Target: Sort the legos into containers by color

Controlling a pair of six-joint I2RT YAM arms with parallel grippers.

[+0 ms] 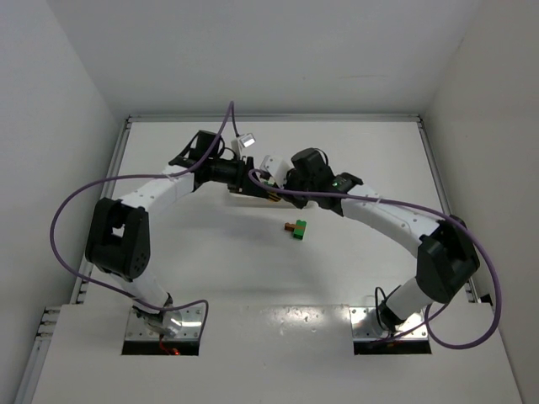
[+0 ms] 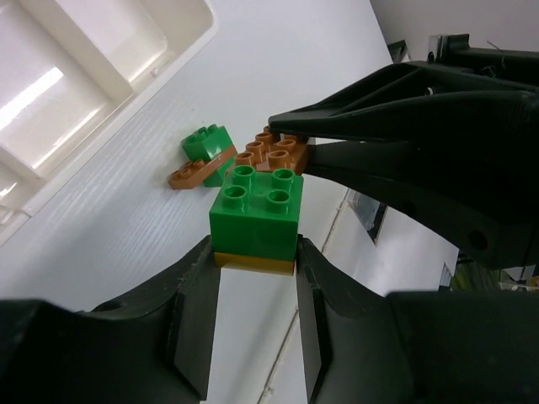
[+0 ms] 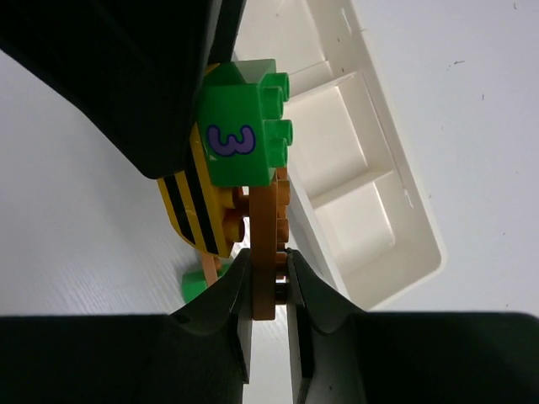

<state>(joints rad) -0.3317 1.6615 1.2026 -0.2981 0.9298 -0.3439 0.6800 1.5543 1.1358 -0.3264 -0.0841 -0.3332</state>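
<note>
White counter (image 1: 210, 261), white walls all round. My left tool (image 2: 253, 273) is clamped on a green brick (image 2: 257, 212) with a yellow striped piece (image 3: 195, 210) beneath it. My right tool (image 3: 266, 282) pinches the reddish-brown plate (image 3: 265, 223) stuck to that stack, which is raised near the white tray (image 3: 362, 227). The compartments I can see look empty, so I judge sorting has barely begun. A loose green-and-brown pair (image 1: 296, 228) lies on the counter at five o'clock from the tools, not yet sorted.
</note>
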